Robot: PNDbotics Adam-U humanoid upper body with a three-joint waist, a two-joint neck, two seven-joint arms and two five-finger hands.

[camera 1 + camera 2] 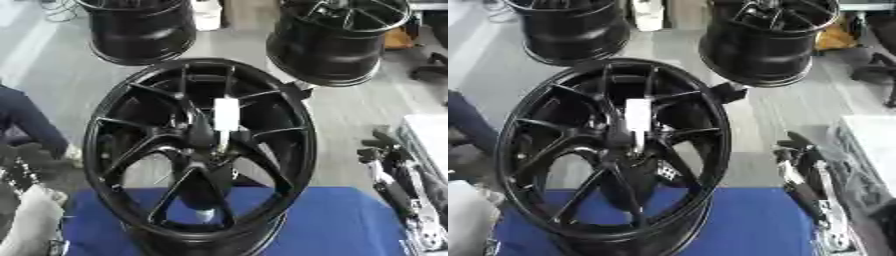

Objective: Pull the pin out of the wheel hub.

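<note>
A large black spoked wheel hub [199, 150] stands tilted on the blue surface [341, 225] in the middle of the view. A white pin [226, 115] sticks out of its centre, just above the point where the spokes meet. My right hand [382, 147] is at the right edge, well clear of the rim, its dark fingers relaxed and pointing up, holding nothing. My left hand [31, 160] shows light grey at the left edge beside the rim, also relaxed and empty. Neither hand touches the hub or the pin.
Two more black wheels stand on the grey floor behind, one at the back left [140, 27] and one at the back right [337, 37]. A dark blue trouser leg shows at the left edge. A white block [429, 140] lies at the right edge.
</note>
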